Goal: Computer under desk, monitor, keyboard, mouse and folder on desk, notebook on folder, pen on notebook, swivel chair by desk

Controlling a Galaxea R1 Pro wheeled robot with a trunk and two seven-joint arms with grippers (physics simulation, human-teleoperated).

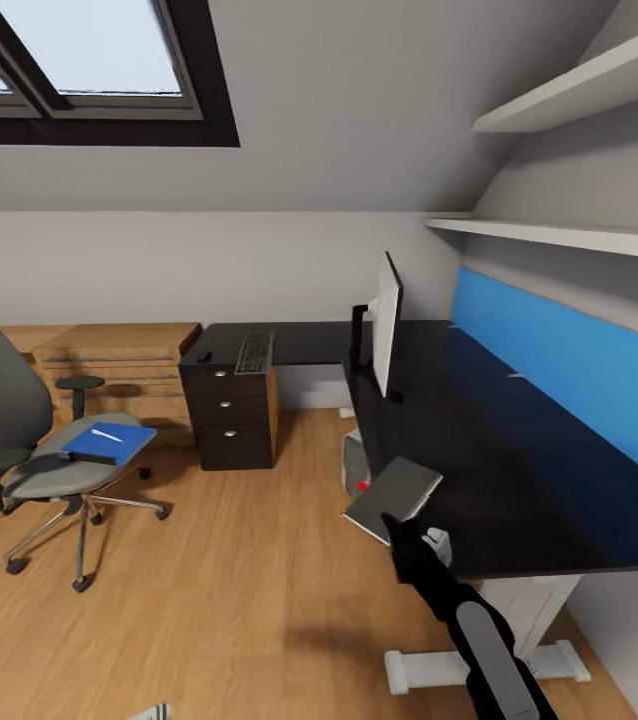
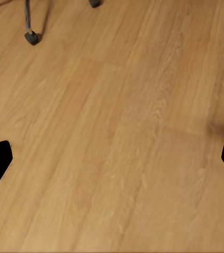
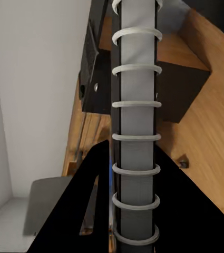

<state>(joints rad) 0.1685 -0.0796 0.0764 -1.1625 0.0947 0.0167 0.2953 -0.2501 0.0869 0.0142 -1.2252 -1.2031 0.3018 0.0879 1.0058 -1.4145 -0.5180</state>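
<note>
Over at the left, the swivel chair (image 1: 54, 465) stands on the wooden floor (image 1: 239, 580) with the blue folder (image 1: 111, 444) on its seat and the pen (image 1: 107, 435) lying on the folder. Further right, the keyboard (image 1: 255, 353) rests on the desk (image 1: 519, 470), and the monitor (image 1: 386, 322) stands edge-on beyond it. At the desk's near edge the right gripper (image 1: 399, 528) clamps the spiral-bound notebook (image 1: 393, 497). Seen from its wrist, the left gripper (image 2: 112, 158) hangs spread wide over bare floorboards.

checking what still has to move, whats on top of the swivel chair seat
The blue folder lies flat on the swivel chair seat, with the whitish pen lying on top of it. The seat under the folder is covered, so anything beneath it cannot be seen.
</note>
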